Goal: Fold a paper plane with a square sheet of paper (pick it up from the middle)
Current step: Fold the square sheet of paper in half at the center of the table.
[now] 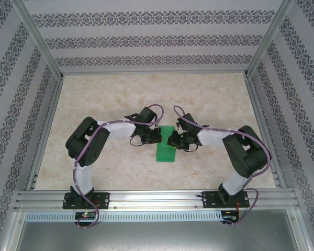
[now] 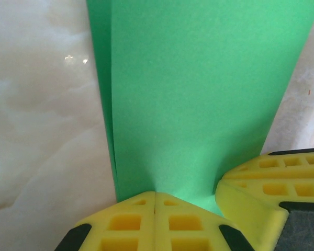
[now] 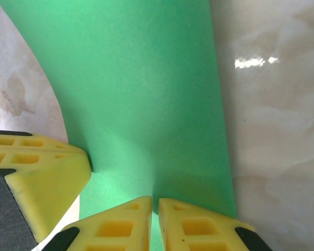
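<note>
1. Marbled table [image 1: 104, 99], patterned walls [image 1: 146, 42] around.
2. Folded green paper [image 1: 165, 150] mid-table, between the grippers.
3. Left gripper [image 2: 155, 196]: fingers pressed together, pinching the paper edge.
4. Right gripper [image 3: 154, 201]: fingers a sliver apart at the paper edge; can't tell if gripping.

Lab robot cell: alu frame [image 1: 152, 198], patterned wall panels [image 1: 152, 39], marble-look tabletop [image 1: 209, 99]

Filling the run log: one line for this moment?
green paper: folded lengthwise | left gripper: pinching it | right gripper: slightly open at its edge
</note>
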Tool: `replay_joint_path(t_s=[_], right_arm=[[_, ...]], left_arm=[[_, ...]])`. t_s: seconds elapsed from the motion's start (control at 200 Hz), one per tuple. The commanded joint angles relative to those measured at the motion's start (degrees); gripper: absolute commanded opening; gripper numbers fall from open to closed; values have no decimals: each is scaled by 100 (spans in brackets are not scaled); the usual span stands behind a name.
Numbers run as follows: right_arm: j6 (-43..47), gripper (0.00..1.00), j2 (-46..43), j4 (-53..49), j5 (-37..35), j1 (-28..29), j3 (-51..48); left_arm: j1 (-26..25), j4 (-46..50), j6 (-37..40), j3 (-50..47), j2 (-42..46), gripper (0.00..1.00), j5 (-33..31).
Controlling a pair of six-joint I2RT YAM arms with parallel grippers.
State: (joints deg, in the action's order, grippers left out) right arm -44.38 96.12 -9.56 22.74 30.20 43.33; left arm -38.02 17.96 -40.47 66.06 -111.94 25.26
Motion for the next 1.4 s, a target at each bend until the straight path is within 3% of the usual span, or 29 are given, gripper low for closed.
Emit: replay_joint_path(t_s=[0.0, 0.25, 0.455, 0.764, 1.144, 1.394], right_arm=[[228, 16, 28, 63, 14, -23, -202], [239, 19, -797, 290, 416, -25, -292], [108, 17, -637, 672, 704, -24, -695], [247, 16, -277, 767, 490, -49, -1033], [391, 18, -1552, 528, 827, -67, -1005], [78, 18, -1184, 1088, 1125, -33, -1416]], left_arm=[[-69, 380, 179, -3, -311, 0, -155], [-74, 410, 195, 41, -343, 0, -144], [-83, 445, 219, 86, -372, 0, -139], [-84, 464, 235, 93, -386, 0, -150], [-94, 474, 225, 107, -375, 0, -136], [-93, 446, 222, 126, -408, 0, -121]])
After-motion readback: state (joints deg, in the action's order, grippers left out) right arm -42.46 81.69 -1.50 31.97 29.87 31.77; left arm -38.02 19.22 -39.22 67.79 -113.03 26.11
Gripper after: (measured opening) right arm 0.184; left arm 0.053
